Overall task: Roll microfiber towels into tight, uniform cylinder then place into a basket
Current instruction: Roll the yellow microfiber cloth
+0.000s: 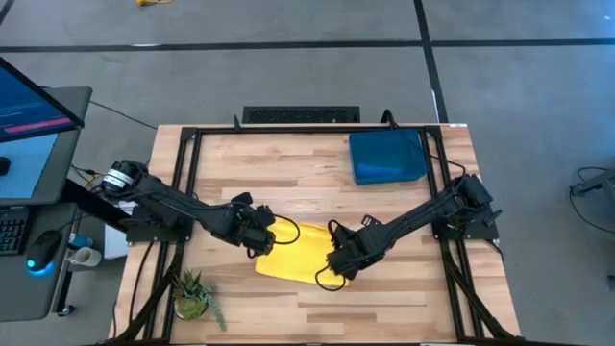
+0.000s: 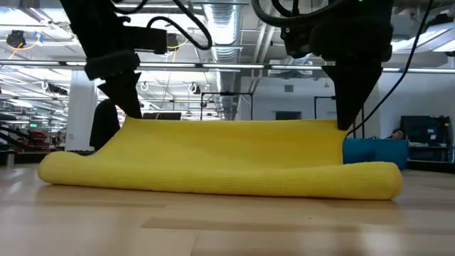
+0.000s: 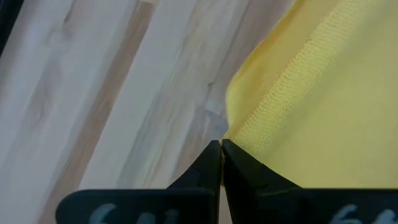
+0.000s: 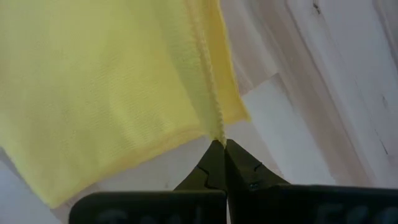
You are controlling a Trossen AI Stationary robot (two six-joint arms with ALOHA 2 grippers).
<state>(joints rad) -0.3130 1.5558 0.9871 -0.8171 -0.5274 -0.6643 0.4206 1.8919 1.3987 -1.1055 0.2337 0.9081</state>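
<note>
A bright yellow microfiber towel point(image 1: 293, 252) lies at the middle of the wooden table. Its long upper edge point(image 2: 227, 122) is raised and stretched between my two grippers. Its lower part rests on the table as a rounded fold point(image 2: 213, 181). My left gripper point(image 1: 261, 236) is shut on the towel's left end, and my right gripper point(image 1: 336, 267) is shut on its right end. The blue basket point(image 1: 387, 157) stands at the table's far right, also visible low behind the towel point(image 2: 377, 149). My left gripper pinches the left corner of the towel's raised hemmed edge point(image 3: 239, 134) between its two fingertips, slanting down from the left. The cloth hangs from there down to the table. My right gripper pinches the right corner of the same hemmed edge point(image 4: 217, 134) between its fingertips, pointing steeply down. The edge runs nearly straight across to the other gripper, and the cloth below rests on the table.
A small potted plant point(image 1: 192, 293) stands at the table's near left corner. Black frame rails point(image 1: 187, 183) run along the table's left, right and far sides. A monitor and desk items point(image 1: 29, 144) sit beyond the left edge. Bare wood lies in front of the towel point(image 2: 227, 227).
</note>
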